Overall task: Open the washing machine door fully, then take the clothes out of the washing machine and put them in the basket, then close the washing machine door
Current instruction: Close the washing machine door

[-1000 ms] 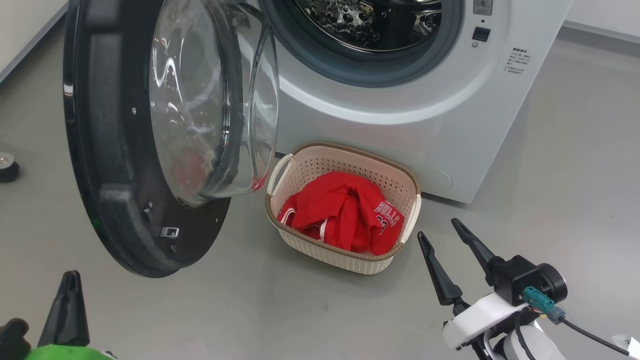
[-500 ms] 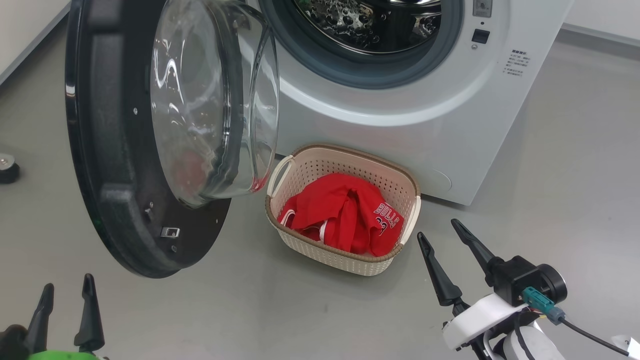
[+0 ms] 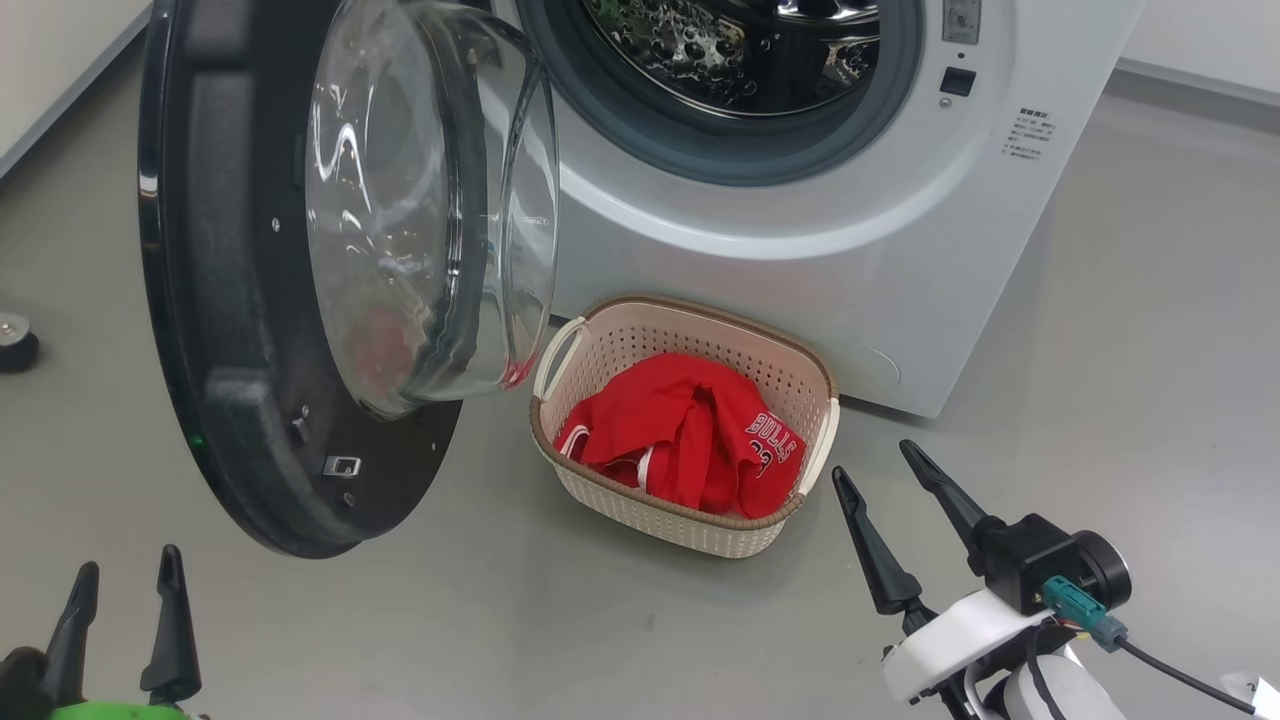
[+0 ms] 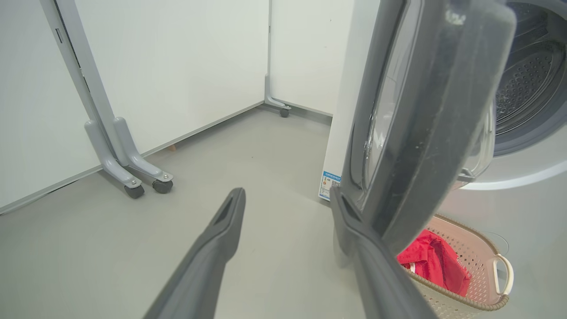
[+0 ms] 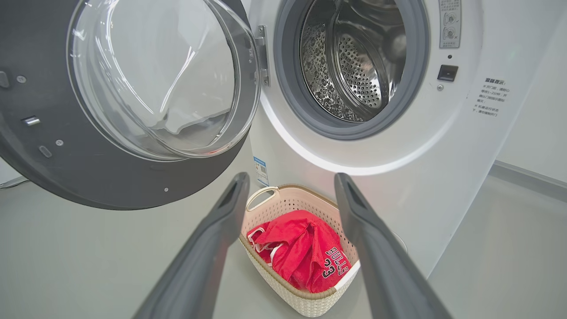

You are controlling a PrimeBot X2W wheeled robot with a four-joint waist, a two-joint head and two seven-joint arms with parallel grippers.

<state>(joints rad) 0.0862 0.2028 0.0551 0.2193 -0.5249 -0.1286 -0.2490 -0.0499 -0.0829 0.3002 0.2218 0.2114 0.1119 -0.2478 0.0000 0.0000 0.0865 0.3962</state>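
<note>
Door: washing machine door (image 3: pixel 330 270) stands swung wide from the washing machine (image 3: pixel 800 230); step 1 reads as done.
Drum (image 5: pixel 354 66): steel walls bare as far as the right wrist view reaches; no red cloth seen; lowest front part hidden behind the rubber ring, so not certain.
Clothes (image 3: pixel 690 440): red heap, "BULLS" lettering up, lying in the basket (image 3: pixel 660 510) on the floor (image 3: pixel 600 620), just in front of the machine, beside the door's lower edge; step 2 judged done.
Left claw (image 3: pixel 128 562): fingers spread wide, holding nothing; low, near the door's outer side.
Right claw (image 3: pixel 873 460): fingers spread wide, empty; just right of the basket.
Remaining: step 3, closing the door; left claw looks better placed for the push.
</note>
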